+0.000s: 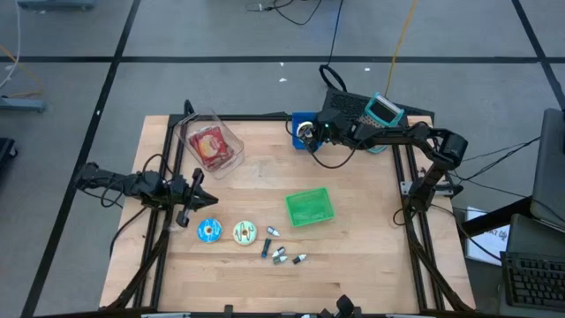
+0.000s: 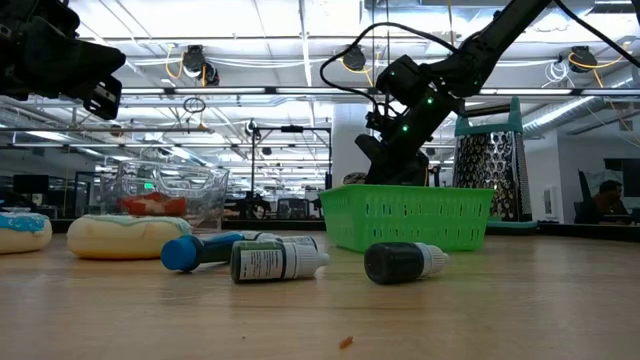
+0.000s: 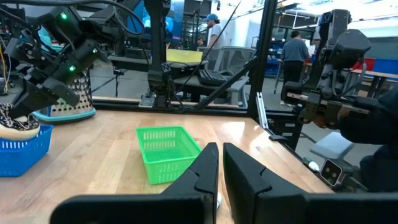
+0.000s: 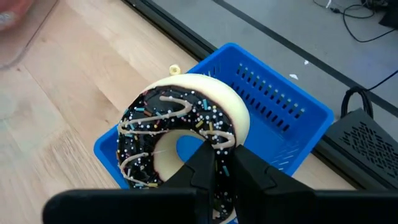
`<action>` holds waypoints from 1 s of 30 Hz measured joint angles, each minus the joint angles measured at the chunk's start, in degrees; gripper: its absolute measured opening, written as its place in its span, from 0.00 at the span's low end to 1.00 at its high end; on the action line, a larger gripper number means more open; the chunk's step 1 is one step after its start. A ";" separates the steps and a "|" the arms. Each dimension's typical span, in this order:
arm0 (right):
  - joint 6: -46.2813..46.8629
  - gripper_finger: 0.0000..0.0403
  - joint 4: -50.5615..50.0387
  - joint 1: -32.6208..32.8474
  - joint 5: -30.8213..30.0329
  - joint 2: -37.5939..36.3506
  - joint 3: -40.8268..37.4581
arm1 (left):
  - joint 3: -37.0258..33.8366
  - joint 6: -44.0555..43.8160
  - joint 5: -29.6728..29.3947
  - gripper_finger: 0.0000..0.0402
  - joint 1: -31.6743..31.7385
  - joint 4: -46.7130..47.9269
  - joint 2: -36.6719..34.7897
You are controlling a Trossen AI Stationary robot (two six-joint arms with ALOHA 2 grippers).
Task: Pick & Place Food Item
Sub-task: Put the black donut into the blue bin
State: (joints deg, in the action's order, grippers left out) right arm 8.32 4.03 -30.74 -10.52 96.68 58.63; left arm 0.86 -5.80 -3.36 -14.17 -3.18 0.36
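Note:
A chocolate-iced donut with sprinkles [image 4: 180, 124] hangs tilted over a blue basket [image 4: 280, 106] at the table's far edge, mid-table [image 1: 303, 122]. My right gripper [image 4: 219, 163] is shut on the donut; in the left wrist view the donut [image 3: 11, 121] sits just above the basket's rim [image 3: 22, 146]. My left gripper [image 3: 221, 163] waits shut at the table's left side [image 1: 196, 196], holding nothing. My right gripper pinches the donut's ring at its near side [image 4: 219, 140], one finger [image 4: 200, 163] over the hole and the other [image 4: 245, 167] outside. The fingers slant down from the table's right. The donut stands tilted on edge; whether its lower rim touches the basket, I cannot tell.
A green basket [image 1: 310, 207] stands mid-table. A clear container with red food [image 1: 210, 146] sits far left. Two iced donuts [image 1: 208, 230] [image 1: 244, 232] and several small bottles [image 1: 278, 254] lie near the front. A teal device [image 1: 384, 109] is behind the right arm.

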 joint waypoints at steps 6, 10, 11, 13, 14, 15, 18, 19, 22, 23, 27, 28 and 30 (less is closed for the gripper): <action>0.00 0.06 0.00 0.07 0.02 0.00 0.00 | 0.00 0.00 0.00 0.06 0.00 0.00 0.00; 0.02 0.08 0.35 0.07 0.02 0.00 0.00 | 0.00 0.00 0.00 0.06 0.00 0.00 0.01; 0.02 0.09 0.50 0.07 0.03 0.00 0.00 | 0.00 0.00 0.00 0.06 0.00 0.00 0.01; 0.02 0.12 0.48 0.07 0.04 0.00 0.00 | 0.00 0.00 0.00 0.06 0.00 0.00 0.01; 0.00 0.14 0.46 0.07 0.04 0.00 0.00 | 0.00 0.00 0.00 0.06 0.00 0.00 0.02; 0.01 0.15 0.46 0.07 0.04 0.00 0.00 | 0.00 0.00 0.00 0.06 0.00 -0.01 0.02; 0.00 0.21 0.46 0.07 0.04 0.00 0.00 | 0.00 0.00 0.00 0.06 0.00 0.00 0.01; 0.00 0.22 0.46 0.07 0.04 0.00 0.00 | 0.00 0.00 0.00 0.06 0.00 -0.02 0.02; -0.10 0.28 0.47 0.05 0.04 0.00 0.00 | 0.00 0.00 0.00 0.06 0.00 0.00 0.02; -0.22 0.29 0.46 0.04 0.05 0.00 0.00 | 0.00 0.00 0.00 0.06 0.00 0.00 0.02; -0.42 0.34 0.46 0.04 0.06 0.00 -0.02 | 0.00 0.00 0.00 0.06 0.00 0.00 0.02; -0.42 0.35 0.46 0.04 0.06 0.00 -0.02 | 0.00 0.00 0.00 0.06 0.00 0.00 0.00; -0.42 0.37 0.46 0.04 0.07 0.00 -0.02 | 0.00 0.00 0.00 0.06 0.00 0.00 0.02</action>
State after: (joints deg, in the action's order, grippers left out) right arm 7.90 4.49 -30.70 -10.45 96.68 58.61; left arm 0.86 -5.80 -3.36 -14.17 -3.18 0.38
